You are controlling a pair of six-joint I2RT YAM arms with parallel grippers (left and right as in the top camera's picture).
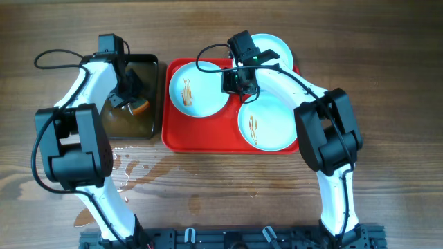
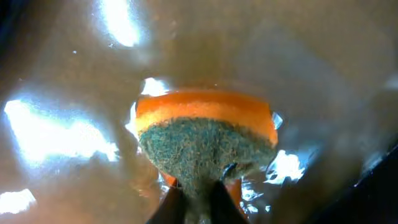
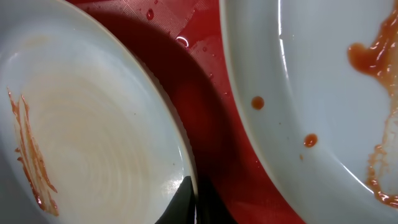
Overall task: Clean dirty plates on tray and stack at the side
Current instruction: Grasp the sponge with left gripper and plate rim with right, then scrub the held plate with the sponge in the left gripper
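wetting step: left gripper [image 2: 196, 190] clamps sponge [image 2: 205, 134] in pan [image 1: 140, 119]; right gripper [image 3: 193, 200] sits at plate [image 3: 93, 124] rim, grip unclear. next: bring sponge to that plate.

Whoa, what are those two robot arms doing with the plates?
They're doing the dishes. The left end effector grips an orange-and-green sponge down in the black pan of brownish water. The right end effector is low at the rim of a smeared plate on the red tray. A second plate and third plate wait there; nothing's stacked aside yet.
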